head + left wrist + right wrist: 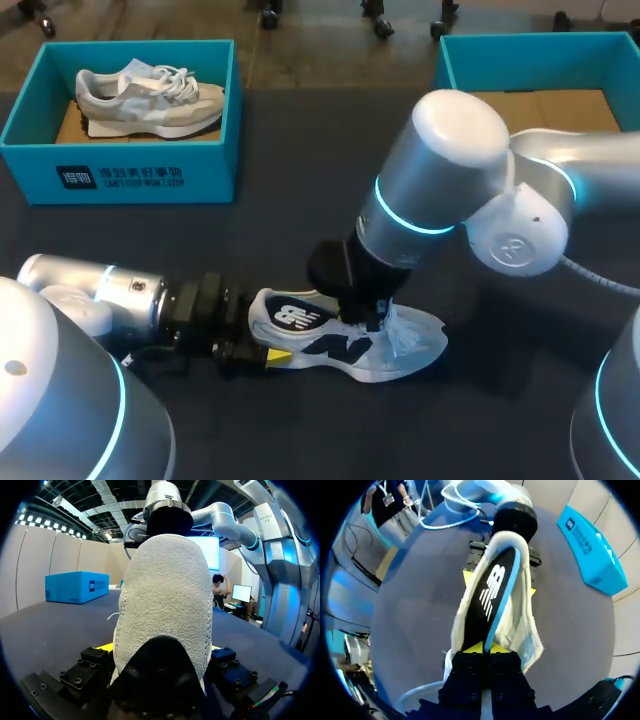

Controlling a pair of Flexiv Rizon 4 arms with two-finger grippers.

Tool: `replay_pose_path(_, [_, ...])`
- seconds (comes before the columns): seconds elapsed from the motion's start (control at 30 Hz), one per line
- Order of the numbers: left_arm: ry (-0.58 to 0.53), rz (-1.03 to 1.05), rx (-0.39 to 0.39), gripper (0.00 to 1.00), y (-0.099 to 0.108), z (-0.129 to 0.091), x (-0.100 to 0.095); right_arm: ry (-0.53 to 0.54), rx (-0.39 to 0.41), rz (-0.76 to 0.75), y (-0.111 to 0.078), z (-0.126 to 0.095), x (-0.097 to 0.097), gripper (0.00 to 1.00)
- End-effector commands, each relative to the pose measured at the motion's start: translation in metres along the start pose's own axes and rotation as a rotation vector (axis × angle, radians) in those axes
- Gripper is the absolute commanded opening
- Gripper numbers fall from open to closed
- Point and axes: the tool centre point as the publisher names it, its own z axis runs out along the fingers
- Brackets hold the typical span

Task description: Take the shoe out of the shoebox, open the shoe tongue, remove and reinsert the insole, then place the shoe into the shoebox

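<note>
Near the middle of the counter's (300, 230) near edge, my left end effector (270, 345) clamps the heel of the shoe (405, 345). My right end effector (483, 647) is pinched on the front end of the insole (492, 585), which lies along the shoe's opening. To do this step well, I judge the heel clamp should hold firm while the right arm works the insole along the shoe's length, not sideways, so it does not buckle. The open shoebox (470, 70) waits at the far right corner.
</note>
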Motion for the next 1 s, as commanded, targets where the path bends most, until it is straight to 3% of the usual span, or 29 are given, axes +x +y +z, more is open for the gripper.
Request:
replay_pose_path(0.03, [-0.001, 0.000, 0.001, 0.00, 0.000, 0.001, 0.000, -0.060, -0.032, -0.033, -0.003, -0.013, 0.005, 0.00])
replay_pose_path(0.47, [-0.001, 0.000, 0.001, 0.00, 0.000, 0.001, 0.000, -0.104, -0.073, -0.090, -0.002, -0.022, -0.002, 0.00])
replay_pose_path(0.67, [-0.001, 0.000, 0.001, 0.00, 0.000, 0.001, 0.000, -0.095, -0.072, -0.177, 0.011, -0.024, -0.008, 0.00])
replay_pose_path(1.0, [-0.001, 0.000, 0.001, 0.00, 0.000, 0.001, 0.000, -0.010, 0.016, -0.347, 0.046, -0.019, -0.017, 0.00])
